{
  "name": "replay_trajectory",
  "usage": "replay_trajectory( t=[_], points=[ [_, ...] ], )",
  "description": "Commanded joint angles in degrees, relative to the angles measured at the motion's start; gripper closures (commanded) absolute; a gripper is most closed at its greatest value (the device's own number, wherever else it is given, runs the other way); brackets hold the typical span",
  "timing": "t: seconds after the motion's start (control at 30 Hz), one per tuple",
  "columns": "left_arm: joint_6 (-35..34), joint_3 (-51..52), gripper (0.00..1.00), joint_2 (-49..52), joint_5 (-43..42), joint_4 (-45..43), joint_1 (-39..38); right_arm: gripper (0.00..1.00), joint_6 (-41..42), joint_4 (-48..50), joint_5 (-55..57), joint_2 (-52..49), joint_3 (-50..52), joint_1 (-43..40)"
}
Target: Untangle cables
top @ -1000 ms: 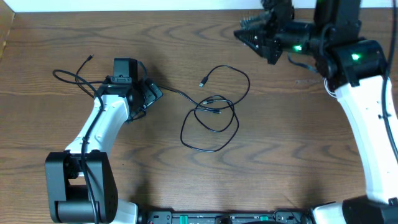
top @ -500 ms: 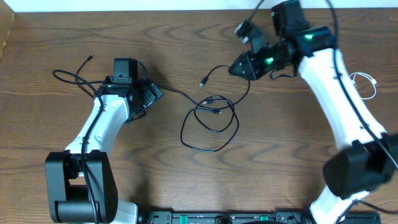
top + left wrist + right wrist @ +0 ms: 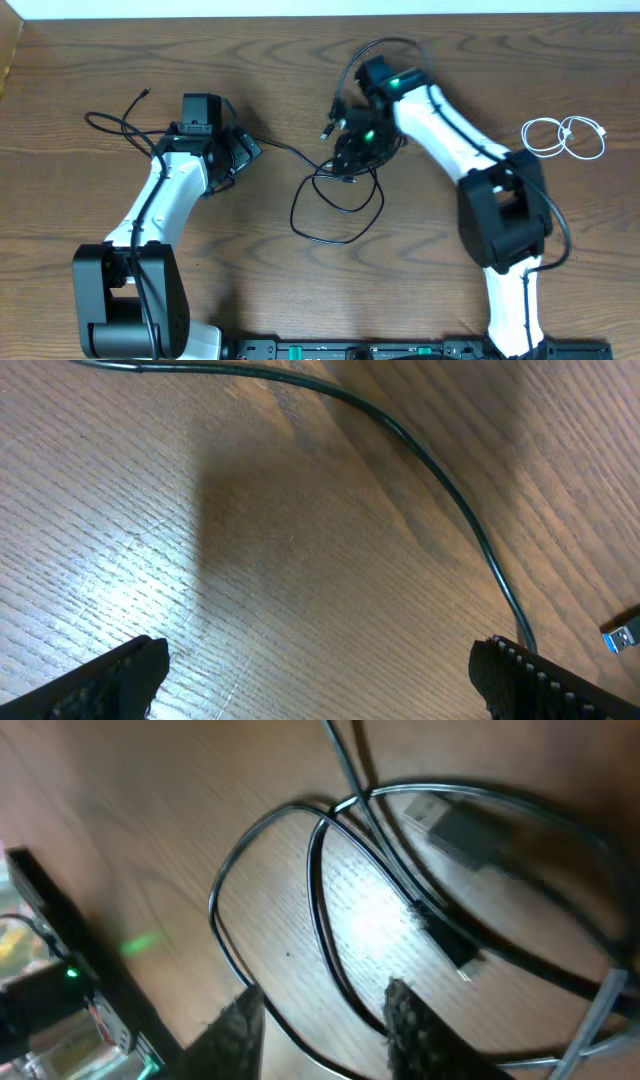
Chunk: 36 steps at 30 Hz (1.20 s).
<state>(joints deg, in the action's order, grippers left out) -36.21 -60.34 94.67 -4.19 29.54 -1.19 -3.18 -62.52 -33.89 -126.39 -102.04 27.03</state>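
Observation:
Black cables (image 3: 340,195) lie in tangled loops at the table's middle. One strand runs left past my left gripper (image 3: 243,150) to a loose end (image 3: 95,118). A white cable (image 3: 565,135) lies coiled at the far right. My right gripper (image 3: 348,152) hangs low over the top of the tangle. In the right wrist view, my right gripper (image 3: 325,1030) stands partly open with black loops (image 3: 320,910) and a plug (image 3: 445,935) just ahead, one strand crossing the gap. My left gripper (image 3: 320,680) is wide open over bare wood, with a black cable (image 3: 450,490) beyond it.
A blue-tipped plug (image 3: 622,635) shows at the right edge of the left wrist view. The right arm (image 3: 450,130) stretches across the table's right half. The robot's base rail (image 3: 360,350) runs along the front edge.
The right arm has swung from the back right corner down and left onto the tangle, uncovering the white cable at the right. The left arm has not moved.

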Motion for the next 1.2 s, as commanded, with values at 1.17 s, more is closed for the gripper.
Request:
replay_trajectory(
  t=[1.17],
  points=[
    [-0.07, 0.39, 0.0, -0.33, 0.35, 0.09, 0.11, 0.28, -6.8, -1.68, 30.29, -0.74, 10.64, 24.48]
  ],
)
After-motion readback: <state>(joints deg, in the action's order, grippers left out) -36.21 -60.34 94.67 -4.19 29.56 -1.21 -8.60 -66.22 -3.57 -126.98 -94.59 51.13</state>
